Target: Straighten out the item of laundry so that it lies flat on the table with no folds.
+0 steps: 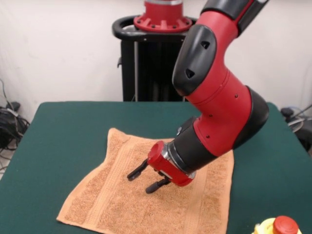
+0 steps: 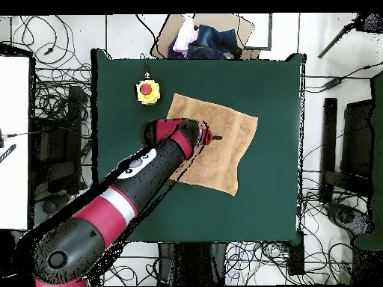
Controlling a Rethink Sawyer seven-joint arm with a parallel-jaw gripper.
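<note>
The item of laundry (image 1: pixel 117 204) is a light orange-tan terry towel lying spread out on the green table (image 1: pixel 63 131), with band stripes running along its edges. In the overhead view the towel (image 2: pixel 228 131) sits a little askew near the table's (image 2: pixel 277 202) middle, partly hidden under the arm. My gripper (image 1: pixel 143 181) hovers just above the towel's middle, its two black fingers apart and holding nothing. From above, the gripper (image 2: pixel 212 137) points over the towel's centre.
A yellow box with a red button (image 1: pixel 278 226) stands at the front right table edge, also seen in the overhead view as the button box (image 2: pixel 148 91) beside the towel. A pile of clothes (image 2: pixel 198 41) lies beyond the table. Cables surround the table.
</note>
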